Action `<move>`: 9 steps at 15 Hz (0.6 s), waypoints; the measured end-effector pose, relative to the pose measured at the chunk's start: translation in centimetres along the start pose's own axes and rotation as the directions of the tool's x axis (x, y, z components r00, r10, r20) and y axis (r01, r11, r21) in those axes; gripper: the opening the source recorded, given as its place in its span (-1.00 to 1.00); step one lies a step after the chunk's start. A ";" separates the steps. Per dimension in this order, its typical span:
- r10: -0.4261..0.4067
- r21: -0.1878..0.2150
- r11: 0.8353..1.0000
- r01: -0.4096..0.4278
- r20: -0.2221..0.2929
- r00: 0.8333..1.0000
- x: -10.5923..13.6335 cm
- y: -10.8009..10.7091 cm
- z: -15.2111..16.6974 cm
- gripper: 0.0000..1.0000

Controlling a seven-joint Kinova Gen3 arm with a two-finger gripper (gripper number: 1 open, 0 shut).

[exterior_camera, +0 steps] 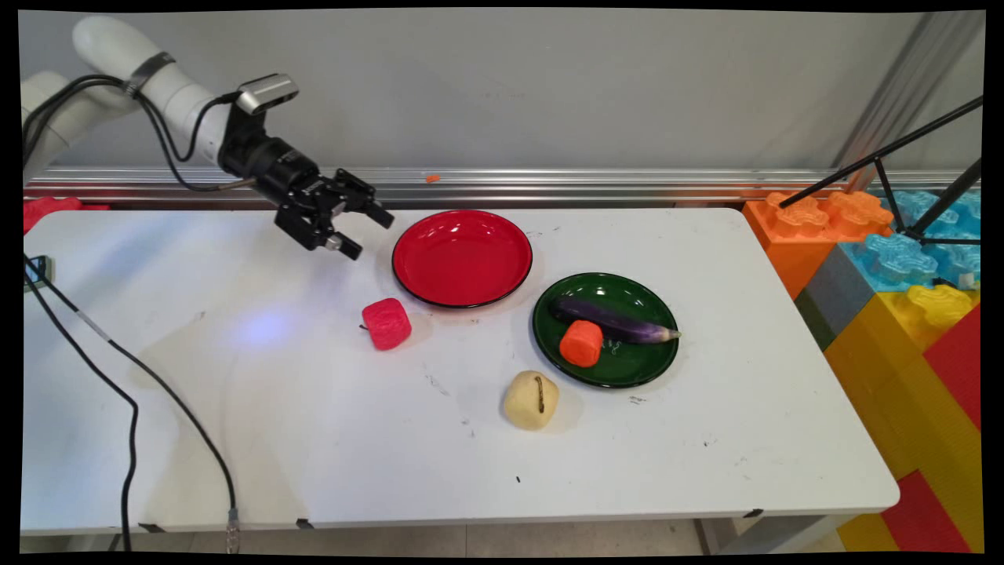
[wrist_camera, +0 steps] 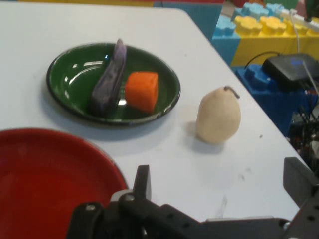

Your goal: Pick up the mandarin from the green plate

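Glossy red plate (exterior_camera: 462, 257), glossy green plate (exterior_camera: 605, 329) — both smooth, matt white table (exterior_camera: 392, 439), rough-textured red fruit (exterior_camera: 386, 323)

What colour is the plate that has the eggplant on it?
Dark green. The plate shows best in the main view, holding the purple eggplant and an orange piece.

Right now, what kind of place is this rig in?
Likely a robotics lab test bench, not a kitchen. The food is toy: an eggplant and pear. Giant building blocks border the table, with an aluminium rail behind it.
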 end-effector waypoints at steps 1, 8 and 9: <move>0.001 -0.005 1.000 -0.002 -0.009 1.000 0.4 0.1 0.7 1.00; 0.007 -0.037 0.999 -0.008 -0.046 0.999 2.9 0.2 6.6 1.00; 0.008 -0.044 0.999 -0.011 -0.048 0.999 3.1 0.2 7.8 1.00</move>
